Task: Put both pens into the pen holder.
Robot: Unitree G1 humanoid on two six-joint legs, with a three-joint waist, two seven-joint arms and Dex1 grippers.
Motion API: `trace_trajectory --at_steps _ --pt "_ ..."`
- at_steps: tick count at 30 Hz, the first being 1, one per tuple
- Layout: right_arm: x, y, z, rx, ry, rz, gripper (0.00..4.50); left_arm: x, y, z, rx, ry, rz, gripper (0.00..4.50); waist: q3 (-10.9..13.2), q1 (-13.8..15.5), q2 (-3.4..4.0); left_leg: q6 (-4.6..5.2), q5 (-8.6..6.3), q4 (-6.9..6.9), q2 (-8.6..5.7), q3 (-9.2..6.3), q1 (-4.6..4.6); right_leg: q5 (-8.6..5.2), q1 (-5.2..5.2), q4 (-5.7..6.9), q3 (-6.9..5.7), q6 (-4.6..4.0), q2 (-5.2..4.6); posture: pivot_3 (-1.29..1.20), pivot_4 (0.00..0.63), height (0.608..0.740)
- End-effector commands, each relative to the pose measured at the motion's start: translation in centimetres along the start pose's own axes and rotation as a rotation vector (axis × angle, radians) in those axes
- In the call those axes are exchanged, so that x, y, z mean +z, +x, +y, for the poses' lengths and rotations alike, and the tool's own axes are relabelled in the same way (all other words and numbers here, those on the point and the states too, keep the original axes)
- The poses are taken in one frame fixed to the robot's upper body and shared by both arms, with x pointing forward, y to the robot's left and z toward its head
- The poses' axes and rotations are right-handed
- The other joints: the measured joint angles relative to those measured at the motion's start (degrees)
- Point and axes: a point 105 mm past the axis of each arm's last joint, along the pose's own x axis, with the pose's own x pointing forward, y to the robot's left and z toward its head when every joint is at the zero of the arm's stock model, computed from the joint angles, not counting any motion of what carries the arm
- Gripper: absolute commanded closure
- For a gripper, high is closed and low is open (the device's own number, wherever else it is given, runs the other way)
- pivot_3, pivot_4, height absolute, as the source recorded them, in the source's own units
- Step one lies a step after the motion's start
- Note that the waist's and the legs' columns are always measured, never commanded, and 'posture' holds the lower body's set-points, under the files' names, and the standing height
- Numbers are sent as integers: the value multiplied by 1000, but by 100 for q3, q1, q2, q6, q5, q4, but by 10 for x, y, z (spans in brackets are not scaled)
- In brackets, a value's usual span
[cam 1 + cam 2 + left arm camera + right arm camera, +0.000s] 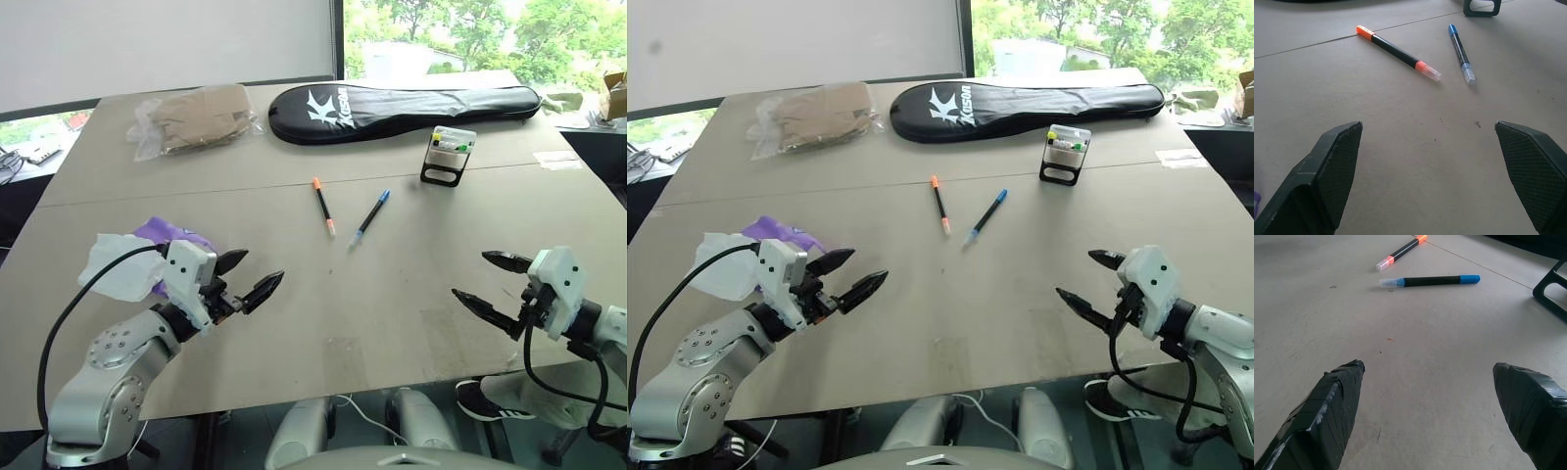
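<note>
Still both pens [343,212] (flat) beside pen holder [448,156]

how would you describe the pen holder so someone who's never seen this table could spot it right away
Start at the long black zipped racket case lying across the far side of the beige table. Just in front of its right end stands a small black open-frame pen holder with a clear boxy top. It is the only upright thing there; the two black-barrelled pens lie flat nearby.
</note>
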Motion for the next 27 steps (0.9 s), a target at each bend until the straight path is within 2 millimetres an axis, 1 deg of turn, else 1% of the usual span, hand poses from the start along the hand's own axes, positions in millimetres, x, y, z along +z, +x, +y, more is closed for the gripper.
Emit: trace_trajectory --at_steps 1,3,4,7,9,11,12,13,14,16,17,20,22,24,25,27 --pt "16 8 -7 -45 1 -66 0 16 0 -7 -33 48 -37 28 1 -8 -1 0 0 0 0 0 0 0 0 0 0 0 0 0 150 740" --pt "23 28 -13 -84 40 -83 0 22 9 -14 -54 58 -36 28 1 -44 -4 -1 1 0 4 2 4 0 0 3 3 0 4 0 150 740" --pt "26 33 -12 -80 31 -85 0 25 15 -18 -61 60 -35 28 1 -30 -3 -2 1 0 5 10 8 0 1 7 7 -1 5 0 150 740" --pt "28 32 5 52 -64 -103 0 40 34 -26 -63 68 1 28 0 94 -5 -2 1 1 2 -5 2 0 1 5 -8 0 2 0 150 740" --pt "23 26 7 75 -92 -93 0 47 62 -33 -104 59 140 28 2 206 -11 -1 1 2 -5 -24 -18 -1 -9 -4 -29 1 1 0 150 740" --pt "19 23 3 52 -103 -79 0 54 88 -39 -120 85 271 28 2 179 -15 -1 1 20 -14 -43 -35 -1 -8 0 -55 1 1 0 150 740" --pt "19 22 1 39 -110 -79 0 60 101 -43 -124 102 303 28 6 191 -21 1 0 23 -19 -30 -29 -1 0 3 -56 3 -3 0 150 740" --pt "19 21 0 30 -116 -80 0 66 114 -47 -134 107 340 28 11 118 -30 3 -1 44 -27 -47 -32 -3 8 3 -73 6 6 0 150 740" --pt "19 21 -1 27 -124 -80 0 69 125 -52 -143 132 384 28 11 103 -30 8 -4 46 -27 -29 -18 -2 18 8 -61 10 6 0 150 740" --pt "21 16 1 29 -128 -90 0 77 151 -57 -151 97 442 28 19 70 -40 9 -5 44 -25 -26 -11 -2 22 6 -55 11 3 0 150 740" --pt "23 13 4 33 -129 -93 0 80 165 -59 -145 86 468 28 21 66 -42 8 -4 49 -27 -41 -20 -2 20 4 -73 11 10 0 150 740" --pt "22 1 12 53 -141 -87 0 88 200 -59 -99 58 507 28 23 14 -38 7 -4 44 -26 -40 -18 -3 19 6 -75 11 12 0 150 740" --pt "22 -4 15 45 -151 -81 0 88 217 -59 -73 52 530 28 27 -15 -39 7 -4 40 -26 -36 -18 -4 18 4 -70 12 6 0 150 740" --pt "22 -9 15 15 -158 -78 0 84 233 -62 -70 112 538 28 28 -17 -40 7 -4 40 -27 -30 -22 -4 9 4 -62 13 6 0 150 740" --pt "23 -11 16 -5 -161 -82 0 77 240 -67 -86 136 562 28 28 -10 -40 7 -4 40 -28 -29 -24 -4 7 4 -61 13 5 0 150 740" --pt "25 -13 19 -32 -170 -85 0 60 246 -68 -83 200 605 28 28 -6 -40 7 -4 40 -28 -28 -25 -5 3 5 -59 13 4 0 150 740"
